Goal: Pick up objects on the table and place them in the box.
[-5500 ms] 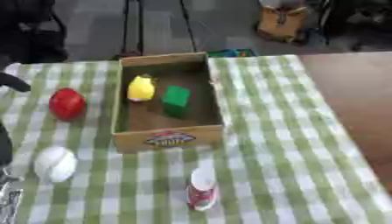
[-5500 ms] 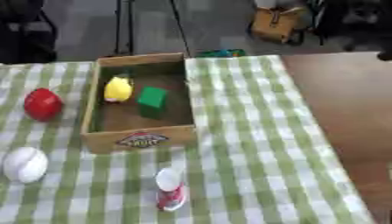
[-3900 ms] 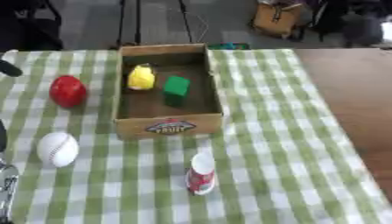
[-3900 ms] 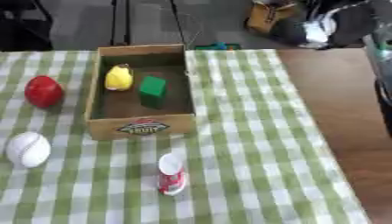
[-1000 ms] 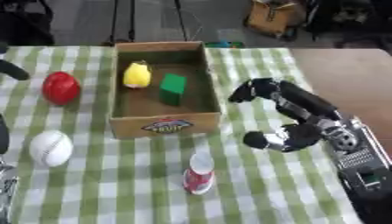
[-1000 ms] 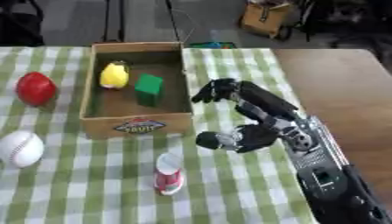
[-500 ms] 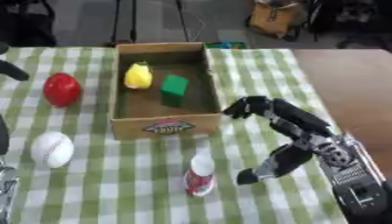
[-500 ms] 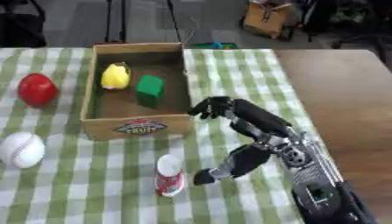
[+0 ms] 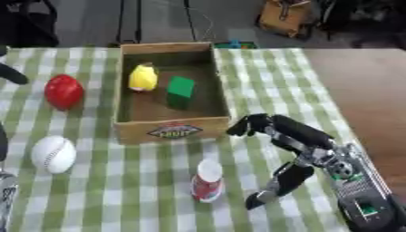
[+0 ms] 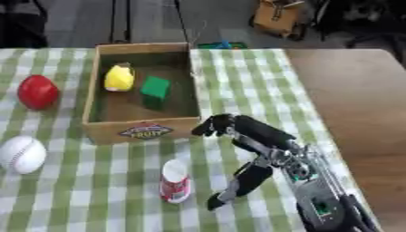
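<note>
The right hand [image 9: 305,147] reaches in from the lower right, fingers [image 9: 246,126] spread open and thumb pointing down, just right of the small cup [image 9: 208,180] upright on the bench [image 9: 262,72]; the box [image 9: 171,129] sits behind it; holding nothing.

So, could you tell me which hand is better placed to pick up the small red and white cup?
The right hand: it is open beside the cup, thumb and fingers spread toward it. The left hand is only partly visible at the left edge.
</note>
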Robot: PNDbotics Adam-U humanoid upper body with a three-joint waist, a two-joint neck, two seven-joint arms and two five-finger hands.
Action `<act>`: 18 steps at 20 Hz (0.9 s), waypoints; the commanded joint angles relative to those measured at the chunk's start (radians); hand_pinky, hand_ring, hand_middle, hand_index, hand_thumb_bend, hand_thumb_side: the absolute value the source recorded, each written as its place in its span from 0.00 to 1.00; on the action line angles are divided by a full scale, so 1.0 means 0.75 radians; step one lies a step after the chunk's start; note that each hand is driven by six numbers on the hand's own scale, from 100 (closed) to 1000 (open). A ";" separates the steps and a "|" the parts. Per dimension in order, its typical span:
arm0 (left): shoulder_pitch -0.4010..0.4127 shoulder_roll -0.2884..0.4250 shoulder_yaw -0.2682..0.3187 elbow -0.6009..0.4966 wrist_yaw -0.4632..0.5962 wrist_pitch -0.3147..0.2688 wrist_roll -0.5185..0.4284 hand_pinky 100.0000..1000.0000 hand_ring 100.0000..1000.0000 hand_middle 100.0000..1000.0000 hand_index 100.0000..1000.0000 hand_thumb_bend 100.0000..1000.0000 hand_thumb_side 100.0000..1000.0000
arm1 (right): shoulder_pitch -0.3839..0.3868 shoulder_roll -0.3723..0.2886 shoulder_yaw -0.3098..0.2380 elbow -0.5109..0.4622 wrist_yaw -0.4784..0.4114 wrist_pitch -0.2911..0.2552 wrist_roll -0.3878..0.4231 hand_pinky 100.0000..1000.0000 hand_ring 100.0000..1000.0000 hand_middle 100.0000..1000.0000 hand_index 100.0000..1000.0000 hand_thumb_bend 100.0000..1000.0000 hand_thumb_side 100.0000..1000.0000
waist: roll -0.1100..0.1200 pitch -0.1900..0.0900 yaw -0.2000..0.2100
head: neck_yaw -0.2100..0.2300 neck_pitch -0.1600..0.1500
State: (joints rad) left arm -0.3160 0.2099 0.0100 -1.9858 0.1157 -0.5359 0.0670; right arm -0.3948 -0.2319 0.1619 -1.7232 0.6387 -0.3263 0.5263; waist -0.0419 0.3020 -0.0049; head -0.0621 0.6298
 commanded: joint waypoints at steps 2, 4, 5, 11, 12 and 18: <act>-0.017 0.011 -0.001 -0.019 -0.004 0.003 -0.004 0.38 0.62 0.74 0.75 0.09 1.00 | -0.006 0.001 0.007 0.008 0.021 0.005 -0.029 0.67 0.73 0.70 0.83 0.95 0.27 | 0.004 -0.016 0.004 | -0.007 -0.022; -0.019 0.008 -0.002 -0.019 -0.005 0.004 -0.006 0.38 0.62 0.74 0.75 0.08 1.00 | -0.001 0.009 0.008 0.020 0.029 0.013 -0.062 0.66 0.72 0.69 0.81 0.93 0.31 | 0.005 -0.010 0.009 | -0.009 -0.026; -0.019 0.007 -0.003 -0.019 -0.005 0.005 -0.007 0.37 0.62 0.74 0.75 0.08 1.00 | 0.001 0.014 0.008 0.026 0.033 0.017 -0.085 0.66 0.71 0.69 0.78 0.90 0.35 | 0.006 -0.008 0.010 | -0.010 -0.028; -0.023 0.000 -0.007 -0.019 -0.006 0.007 -0.012 0.37 0.62 0.74 0.75 0.08 1.00 | 0.005 0.032 0.029 0.074 0.069 0.029 -0.201 0.66 0.70 0.66 0.73 0.87 0.37 | 0.009 0.001 0.019 | -0.020 -0.037; -0.023 -0.001 -0.008 -0.019 -0.006 0.007 -0.013 0.37 0.62 0.74 0.75 0.08 1.00 | 0.006 0.036 0.031 0.080 0.074 0.029 -0.212 0.66 0.70 0.66 0.73 0.87 0.37 | 0.010 0.002 0.020 | -0.021 -0.038; -0.026 -0.005 -0.011 -0.019 -0.006 0.010 -0.017 0.37 0.62 0.74 0.75 0.08 1.00 | 0.008 0.050 0.044 0.111 0.091 0.028 -0.276 0.65 0.69 0.64 0.72 0.84 0.41 | 0.013 0.008 0.028 | -0.031 -0.039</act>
State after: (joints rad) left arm -0.3235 0.2047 0.0034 -1.9858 0.1152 -0.5295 0.0573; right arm -0.3821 -0.1925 0.1926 -1.6352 0.6986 -0.3056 0.3334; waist -0.0353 0.3226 0.0145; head -0.0817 0.6128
